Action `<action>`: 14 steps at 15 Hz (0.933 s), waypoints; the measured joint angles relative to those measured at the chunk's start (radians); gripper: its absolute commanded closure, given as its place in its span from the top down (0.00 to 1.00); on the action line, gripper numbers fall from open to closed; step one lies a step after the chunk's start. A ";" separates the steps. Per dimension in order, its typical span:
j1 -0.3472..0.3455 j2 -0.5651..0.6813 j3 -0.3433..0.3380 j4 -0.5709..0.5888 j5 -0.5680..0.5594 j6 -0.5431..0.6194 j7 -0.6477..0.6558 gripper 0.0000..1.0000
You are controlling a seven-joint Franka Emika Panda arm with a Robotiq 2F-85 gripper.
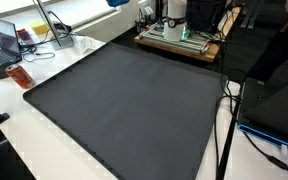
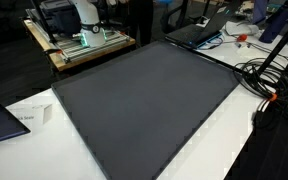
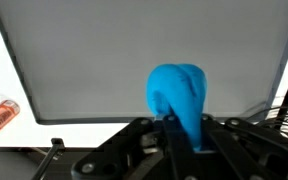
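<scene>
clenched on a crumpled bright blue cloth [image 3: 177, 90], high above the dark grey square mat [image 3: 104, 60]; could slip from the black gripper [image 3: 184, 135] if pinched by only a thin fold.

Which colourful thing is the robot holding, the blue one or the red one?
The blue cloth, pinched in the gripper; the red can lies beside the mat.
</scene>
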 measured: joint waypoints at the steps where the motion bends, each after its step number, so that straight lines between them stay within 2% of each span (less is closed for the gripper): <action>1: -0.001 0.000 0.001 0.020 0.000 -0.010 0.000 0.02; 4: -0.010 0.003 0.002 0.079 0.000 -0.051 0.001 0.02; 5: -0.014 0.006 0.002 0.100 0.000 -0.068 0.001 0.33; 6: -0.017 0.010 0.003 0.121 0.000 -0.086 0.001 0.34; 8: -0.022 0.020 0.003 0.160 0.000 -0.110 0.003 0.46; 14: -0.023 0.054 0.005 0.253 0.000 -0.198 0.003 0.90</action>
